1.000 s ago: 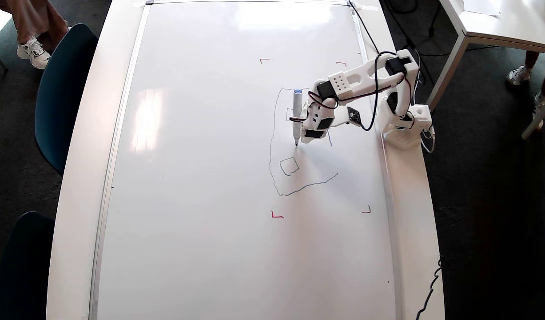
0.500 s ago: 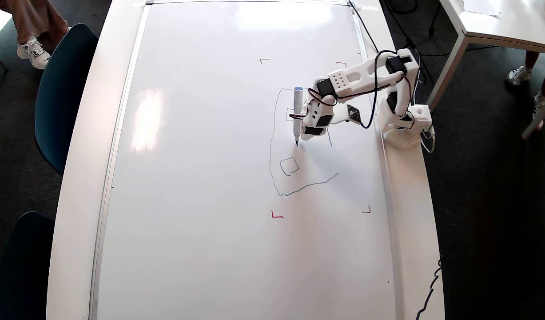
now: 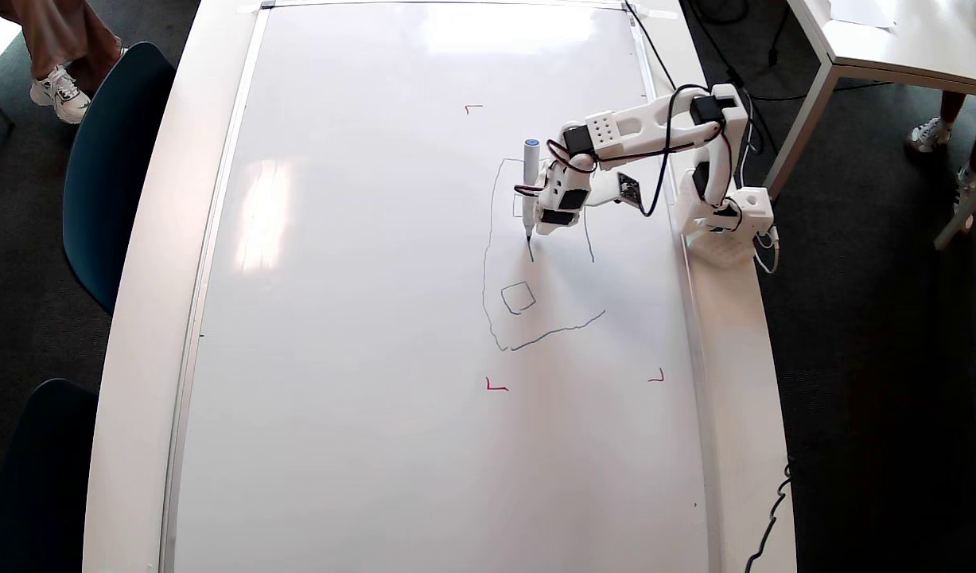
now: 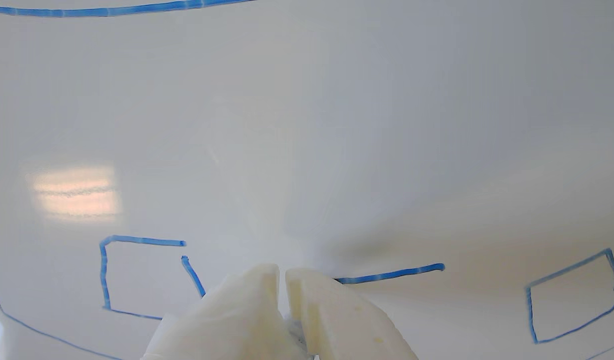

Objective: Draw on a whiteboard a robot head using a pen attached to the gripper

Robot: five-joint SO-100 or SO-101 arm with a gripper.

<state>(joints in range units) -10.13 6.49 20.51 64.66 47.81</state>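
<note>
Your gripper point(image 3: 545, 227) sits over the upper right part of the whiteboard point(image 3: 360, 334) in the overhead view, and in the wrist view its two white fingertips point(image 4: 256, 287) stand nearly together with only a thin slit between them point(image 4: 282, 274); nothing shows inside that slit. Note that the pen point(image 3: 529, 187) rides along the gripper's left side as the overhead view shows it, blue cap toward the top of the picture and dark tip down on the board, at the upper end of a short fresh stroke. Around it lies the robot head point(image 3: 503, 306) (unfinished: a wobbly outline with a long left side, a slanted bottom line and a short right stroke). Within that outline you can see a small square below the pen tip and another partly hidden behind the pen. In the wrist view the blue lines point(image 4: 141, 241) read more clearly: an open square at left, a closed one at right, and a short stroke just beside the fingertips. Red corner marks point(image 3: 496, 386) flank the drawing.
</note>
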